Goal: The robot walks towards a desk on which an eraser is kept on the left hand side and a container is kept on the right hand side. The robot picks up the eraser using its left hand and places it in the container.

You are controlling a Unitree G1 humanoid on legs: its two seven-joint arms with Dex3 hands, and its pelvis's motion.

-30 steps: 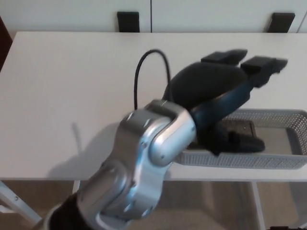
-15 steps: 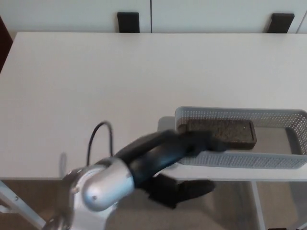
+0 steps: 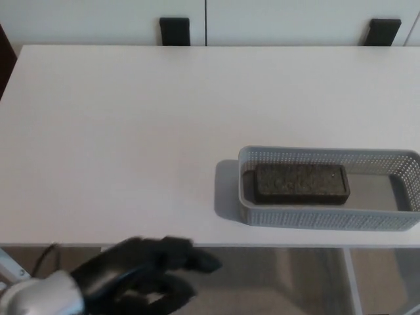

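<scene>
Eraser (image 3: 300, 183): a dark, flat rectangular block with a coarse, speckled, felt-like top; it lies inside the container, at its left end, long side along the container's length.
Container (image 3: 315, 219): a shallow, long grey tray with rounded corners; its walls are perforated with a fine mesh of small holes, its floor is smooth; it sits on the right side of the table near the front edge and casts a soft shadow to its left.
Left robot hand (image 3: 152, 269): glossy black, blurred, below the table's front edge at lower left, well apart from the container; it holds nothing, fingers loosely curled with gaps between them; a rounded silver wrist casing shows at the bottom left corner.
Right robot hand: out of sight.
Table (image 3: 131, 131): a broad, matte white top, smooth and plain.
Room: a white wall panel behind the table with two black blocks (image 3: 174, 30) at its far edge; beige floor under the front edge.
</scene>
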